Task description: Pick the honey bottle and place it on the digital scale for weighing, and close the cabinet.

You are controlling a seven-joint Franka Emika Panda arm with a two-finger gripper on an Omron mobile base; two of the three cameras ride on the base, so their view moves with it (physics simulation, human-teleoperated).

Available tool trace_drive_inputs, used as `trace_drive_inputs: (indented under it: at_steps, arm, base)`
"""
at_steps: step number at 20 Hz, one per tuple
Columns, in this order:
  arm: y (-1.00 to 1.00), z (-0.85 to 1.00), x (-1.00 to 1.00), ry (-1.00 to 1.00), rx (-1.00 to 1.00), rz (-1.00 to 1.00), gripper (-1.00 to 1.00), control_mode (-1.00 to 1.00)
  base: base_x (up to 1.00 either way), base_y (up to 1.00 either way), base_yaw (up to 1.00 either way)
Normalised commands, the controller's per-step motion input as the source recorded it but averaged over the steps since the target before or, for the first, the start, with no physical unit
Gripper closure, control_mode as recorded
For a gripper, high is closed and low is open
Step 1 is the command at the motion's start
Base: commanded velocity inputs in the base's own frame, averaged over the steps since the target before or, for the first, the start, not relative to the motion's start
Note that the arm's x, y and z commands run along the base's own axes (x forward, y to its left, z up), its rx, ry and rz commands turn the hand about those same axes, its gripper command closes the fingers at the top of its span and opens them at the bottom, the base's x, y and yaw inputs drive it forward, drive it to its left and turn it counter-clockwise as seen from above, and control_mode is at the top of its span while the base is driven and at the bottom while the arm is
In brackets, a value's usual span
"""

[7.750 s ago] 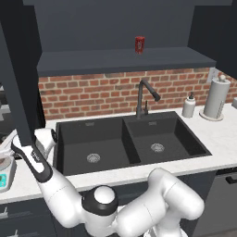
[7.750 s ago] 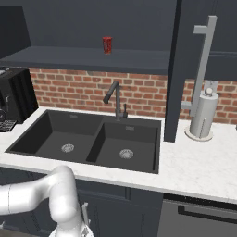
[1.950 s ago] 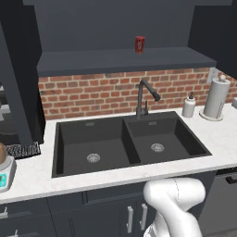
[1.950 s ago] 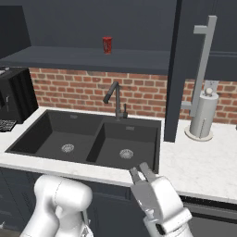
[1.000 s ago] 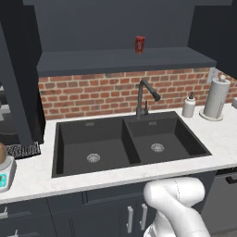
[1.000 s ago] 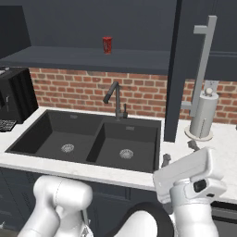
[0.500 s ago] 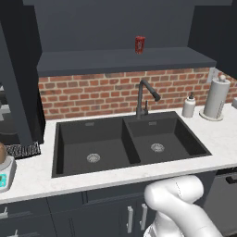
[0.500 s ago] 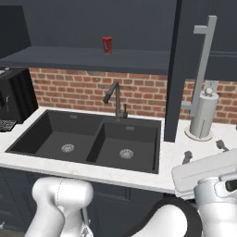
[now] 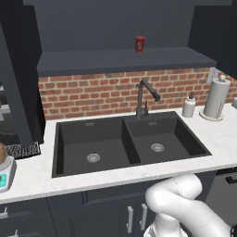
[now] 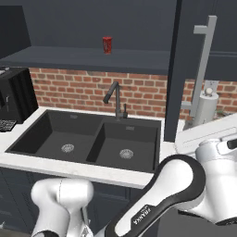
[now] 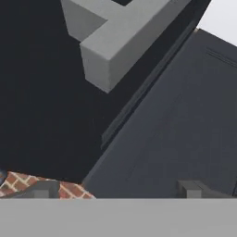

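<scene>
The honey bottle (image 9: pixel 2 152), amber-brown and rounded, sits on the digital scale (image 9: pixel 5 175) at the far left edge of the counter, cut off by the frame. The cabinet door (image 10: pixel 172 69) stands open, edge-on, above the counter right of the sink, its long silver handle (image 10: pixel 202 65) facing right. In the hand view my gripper (image 11: pixel 115 192) is open and empty. It is close against the navy door panel (image 11: pixel 176 125), with the handle's grey bracket (image 11: pixel 111 41) just above. My arm (image 10: pixel 203 139) reaches out to the right beside that door.
A red can (image 9: pixel 139 45) stands on the open shelf above the brick wall. A black double sink (image 9: pixel 125 143) with a faucet (image 9: pixel 142 95) fills the counter's middle. A soap dispenser (image 9: pixel 188 105) and paper towel roll (image 9: pixel 216 95) stand at the right. A dark appliance (image 10: pixel 14 92) sits at the left.
My arm has swung up and to the right, from in front of the counter to beside the open cabinet door. The honey bottle has been set down on the scale, which has not moved.
</scene>
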Motion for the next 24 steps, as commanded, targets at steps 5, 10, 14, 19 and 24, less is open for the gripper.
trace_drive_inputs:
  at_steps: [5, 10, 14, 19, 24]
  arm:
    - [0.30, 0.65, 0.00, 0.00, 0.16, 0.07, -1.00, -1.00]
    - [0.93, 0.25, 0.00, -0.01, 0.12, 0.06, -1.00, -1.00]
    - [1.00, 0.14, 0.15, -0.01, 0.00, 0.00, -1.00, -1.00]
    - [1.00, 0.00, 0.53, 0.00, 0.00, 0.00, -1.00, -1.00]
    - [1.00, 0.00, 0.98, 0.01, 0.00, -0.01, -1.00, -1.00]
  base:
    - [0.00, 0.00, 0.00]
    - [0.00, 0.00, 0.00]
    - [0.00, 0.00, 0.00]
    - [0.00, 0.00, 0.00]
    - [0.00, 0.00, 0.00]
